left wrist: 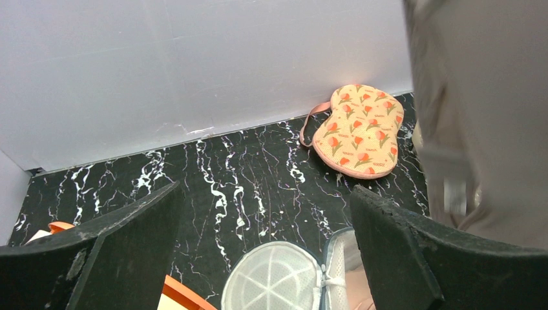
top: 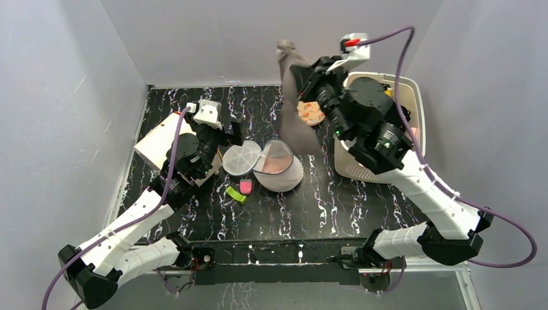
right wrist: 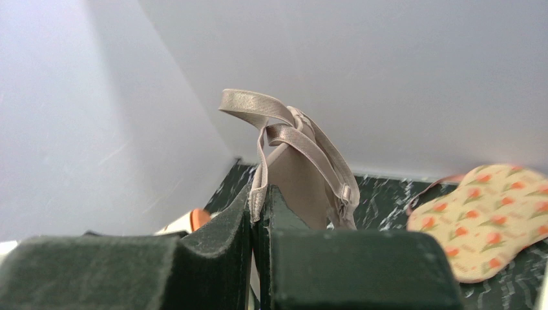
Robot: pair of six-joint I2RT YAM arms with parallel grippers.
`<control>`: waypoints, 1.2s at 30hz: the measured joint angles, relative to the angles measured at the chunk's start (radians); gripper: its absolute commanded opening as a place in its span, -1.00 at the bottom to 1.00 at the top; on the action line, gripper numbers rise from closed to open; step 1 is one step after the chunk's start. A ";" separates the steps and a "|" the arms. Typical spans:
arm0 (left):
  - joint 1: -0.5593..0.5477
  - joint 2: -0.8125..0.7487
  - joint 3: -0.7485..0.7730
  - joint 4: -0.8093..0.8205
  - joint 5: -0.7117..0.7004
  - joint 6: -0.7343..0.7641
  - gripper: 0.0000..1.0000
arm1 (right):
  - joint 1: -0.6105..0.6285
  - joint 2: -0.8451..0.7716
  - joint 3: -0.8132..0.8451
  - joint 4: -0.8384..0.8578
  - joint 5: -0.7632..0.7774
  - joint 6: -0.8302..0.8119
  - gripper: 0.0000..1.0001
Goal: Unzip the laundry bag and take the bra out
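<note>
The laundry bag (top: 279, 169), a white-grey mesh drum, stands open mid-table with its round lid (top: 240, 159) flipped to the left and something pink inside. My right gripper (top: 294, 64) is shut on the taupe bra (top: 292, 119) and holds it high, hanging down above the bag. In the right wrist view the bra's strap (right wrist: 284, 132) is pinched between the shut fingers. My left gripper (top: 231, 129) is open and empty just behind the lid; the lid (left wrist: 274, 281) and the bag's rim (left wrist: 336, 271) show between its fingers. The hanging bra (left wrist: 478, 110) fills that view's right side.
A floral-print pad (top: 312, 113) lies on the table behind the bra, also in the left wrist view (left wrist: 359, 129) and the right wrist view (right wrist: 484, 216). A white slotted basket (top: 413, 97) stands at right. A box (top: 157, 143) is at left. A green clip (top: 236, 194) and a pink clip (top: 246, 186) lie before the bag.
</note>
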 measured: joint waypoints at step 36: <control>0.000 0.000 0.000 -0.015 0.030 -0.023 0.97 | -0.122 -0.192 -0.422 0.572 0.783 -0.901 -1.00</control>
